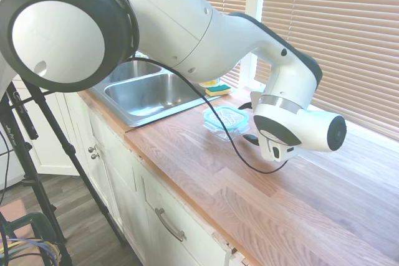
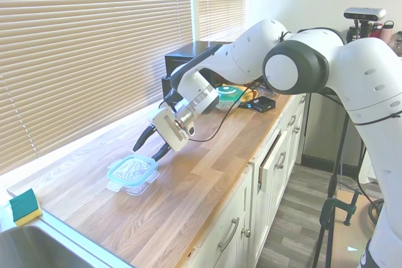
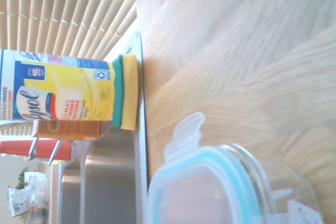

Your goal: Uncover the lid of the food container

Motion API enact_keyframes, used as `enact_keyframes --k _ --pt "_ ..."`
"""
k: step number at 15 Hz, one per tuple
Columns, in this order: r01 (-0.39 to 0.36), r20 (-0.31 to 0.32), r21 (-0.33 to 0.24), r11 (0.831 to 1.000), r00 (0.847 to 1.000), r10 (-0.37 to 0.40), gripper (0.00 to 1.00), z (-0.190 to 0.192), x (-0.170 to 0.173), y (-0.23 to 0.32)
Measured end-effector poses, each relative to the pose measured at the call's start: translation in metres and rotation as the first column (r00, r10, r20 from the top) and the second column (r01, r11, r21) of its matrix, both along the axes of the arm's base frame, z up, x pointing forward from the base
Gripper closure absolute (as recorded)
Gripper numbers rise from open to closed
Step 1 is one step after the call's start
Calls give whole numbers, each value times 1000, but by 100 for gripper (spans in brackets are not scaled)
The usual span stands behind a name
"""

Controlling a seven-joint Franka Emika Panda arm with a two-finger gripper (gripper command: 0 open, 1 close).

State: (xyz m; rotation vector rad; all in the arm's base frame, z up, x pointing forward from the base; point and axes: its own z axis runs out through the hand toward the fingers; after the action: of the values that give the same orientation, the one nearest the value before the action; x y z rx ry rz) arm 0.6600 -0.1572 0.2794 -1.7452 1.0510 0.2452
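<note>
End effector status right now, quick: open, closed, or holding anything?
End effector: open, fingers spread, holding nothing; it hovers close to the lid, which sits on the food container.

"Lysol" in script on the yellow wipes tub (image 3: 63, 93), sideways

Counter (image 2: 207, 174): wood planks, visible grain, satin sheen. Lid (image 2: 131, 169): clear plastic centre, teal rim, smooth. Food container (image 3: 286, 182): transparent, glossy glass. Sink (image 1: 146, 91) beside the counter: brushed metal. Sponge (image 3: 125, 92): matt, porous-looking.
</note>
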Motion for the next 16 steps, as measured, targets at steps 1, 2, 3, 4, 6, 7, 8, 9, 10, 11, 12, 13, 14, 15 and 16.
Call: enact_keyframes --k 1,2,3,4,6,7,8,9,10,11,12,13,14,15,16 --pt "-4 -1 4 1000 1000 4 100 0 0 1" --pt "-7 -1 7 1000 1000 7 100 0 0 1" --pt "-7 -1 7 1000 1000 7 100 0 0 1" --pt "-7 -1 7 1000 1000 7 100 0 0 1" --pt "-7 -1 8 1000 1000 7 100 0 0 1" --pt "-6 -1 8 1000 1000 6 100 0 -1 1" --pt "-6 -1 8 1000 1000 6 100 0 -1 1" --pt "-4 -1 8 1000 1000 4 100 0 -1 -1" --pt "-2 -1 7 1000 1000 2 100 0 -1 -2" --pt "-1 -1 7 1000 1000 1 100 0 -1 -3" --pt "1 -1 7 1000 1000 -1 100 0 -2 -4" --pt "2 -1 6 1000 1000 -2 100 0 -2 -5" --pt "4 -1 6 1000 1000 -4 100 0 -3 -7" --pt "5 -2 6 1000 1000 -5 100 0 -3 -8" --pt "5 -2 6 1000 1000 -5 100 -1 -4 -9"
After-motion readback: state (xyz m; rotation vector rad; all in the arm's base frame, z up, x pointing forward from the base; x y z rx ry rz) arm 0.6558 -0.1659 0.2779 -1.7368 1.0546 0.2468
